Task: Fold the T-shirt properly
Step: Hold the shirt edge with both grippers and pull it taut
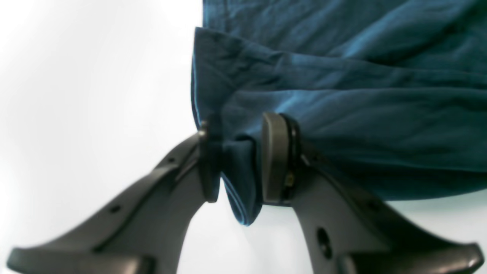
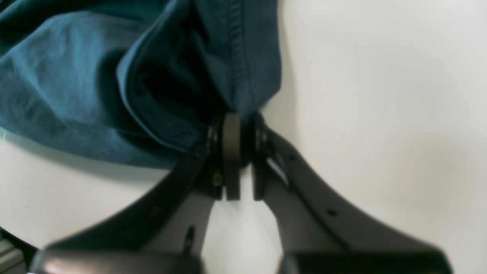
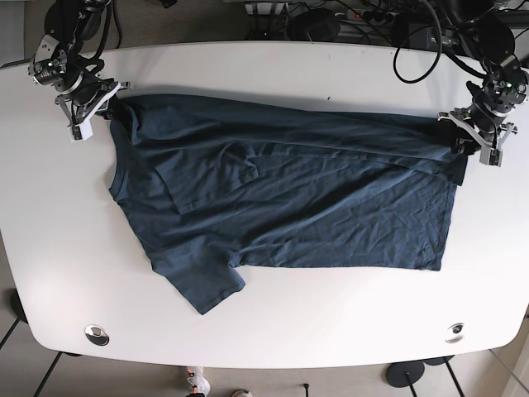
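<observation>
Two dark plastic jaws of the left gripper (image 1: 241,163) are closing around a bunched edge of the dark teal cotton T-shirt (image 1: 342,95). At the right wrist, the right gripper (image 2: 239,156) is clamped on a hemmed fold. From the base view, the shirt lies spread across the white oval table (image 3: 264,331), stretched between both arms.

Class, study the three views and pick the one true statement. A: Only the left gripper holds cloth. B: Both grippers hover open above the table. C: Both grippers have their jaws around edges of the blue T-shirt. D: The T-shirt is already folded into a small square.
C: in the wrist views the left gripper is closing around fabric and the right gripper pinches fabric of the T-shirt, which lies spread on the table.
</observation>
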Tool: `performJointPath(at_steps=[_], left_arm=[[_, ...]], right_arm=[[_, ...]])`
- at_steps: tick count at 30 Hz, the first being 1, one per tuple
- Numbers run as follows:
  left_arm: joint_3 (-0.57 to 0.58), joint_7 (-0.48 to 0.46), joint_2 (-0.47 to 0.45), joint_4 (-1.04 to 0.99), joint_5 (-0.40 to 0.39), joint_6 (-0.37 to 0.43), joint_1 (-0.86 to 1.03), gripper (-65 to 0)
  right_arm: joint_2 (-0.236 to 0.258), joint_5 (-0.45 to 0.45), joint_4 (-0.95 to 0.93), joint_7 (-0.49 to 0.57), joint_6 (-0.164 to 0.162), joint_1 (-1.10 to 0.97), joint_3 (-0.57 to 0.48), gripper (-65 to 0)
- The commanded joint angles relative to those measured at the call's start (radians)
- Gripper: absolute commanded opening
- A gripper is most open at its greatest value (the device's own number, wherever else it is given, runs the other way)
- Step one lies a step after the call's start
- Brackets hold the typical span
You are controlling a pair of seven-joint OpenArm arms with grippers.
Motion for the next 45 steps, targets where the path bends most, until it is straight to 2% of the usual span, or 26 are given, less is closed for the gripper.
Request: performJointPath(at_steps=[1, 4, 8, 10, 12, 14, 18, 20, 24, 30, 34, 41, 45], left_arm=[[-0.017, -0.024, -0.021, 0.014, -0.008, -0.001, 0.002, -50.4], [-0.049, -0.024, -0.025, 0.014, -0.009, -0.001, 0.028, -50.0], [-0.075, -0.024, -0.028, -0.092, 0.066, -0.001, 0.025, -49.9], [-0.100, -0.021, -0.028, -0.080, 0.049, -0.001, 0.025, -49.0], [-0.104, 0.000, -0.020, -0.017, 0.027, -0.001, 0.030, -43.2], [-0.109, 0.092, -0.014, 0.066, -0.003, -0.001, 0.031, -35.0], [-0.180, 0.253, 0.020, 0.141, -0.132, -0.001, 0.031, -24.6], [-0.177, 0.303, 0.026, 0.146, -0.144, -0.001, 0.031, -21.0], [-0.166, 0.326, 0.083, 0.141, -0.120, -0.001, 0.044, -20.3], [-0.054, 0.313, 0.098, 0.143, -0.120, -0.001, 0.082, -20.6], [-0.048, 0.290, 0.101, 0.152, -0.128, -0.001, 0.111, -20.6], [-0.049, 0.292, 0.098, 0.293, -0.126, -0.001, 0.175, -20.6], [-0.049, 0.292, 0.101, 0.292, -0.118, -0.001, 0.186, -20.6]], right_arm=[[0.032, 0.008, 0.012, 0.013, 0.006, 0.004, 0.006, -62.8], [0.053, 0.009, 0.012, 0.013, 0.006, 0.002, 0.009, -62.8], [0.073, 0.008, 0.012, 0.013, 0.006, 0.002, 0.060, -62.8], [0.073, 0.011, 0.015, 0.013, 0.006, 0.002, 0.060, -62.8], [0.073, 0.011, 0.017, 0.013, 0.006, 0.002, 0.060, -62.8], [0.070, 0.009, 0.017, 0.013, 0.006, 0.002, 0.060, -62.8], [0.066, 0.009, 0.014, 0.013, 0.006, 0.002, 0.060, -62.8], [0.066, 0.009, 0.015, 0.013, 0.006, 0.002, 0.060, -62.8], [0.064, 0.009, 0.014, 0.013, 0.006, 0.004, 0.058, -62.8], [0.063, 0.011, 0.014, 0.013, 0.006, 0.004, 0.058, -62.8], [0.063, 0.011, 0.014, 0.013, 0.006, 0.004, 0.058, -62.6], [0.063, 0.012, 0.012, 0.013, 0.006, 0.004, 0.060, -62.6], [0.063, 0.012, 0.012, 0.013, 0.006, 0.004, 0.060, -62.6]])
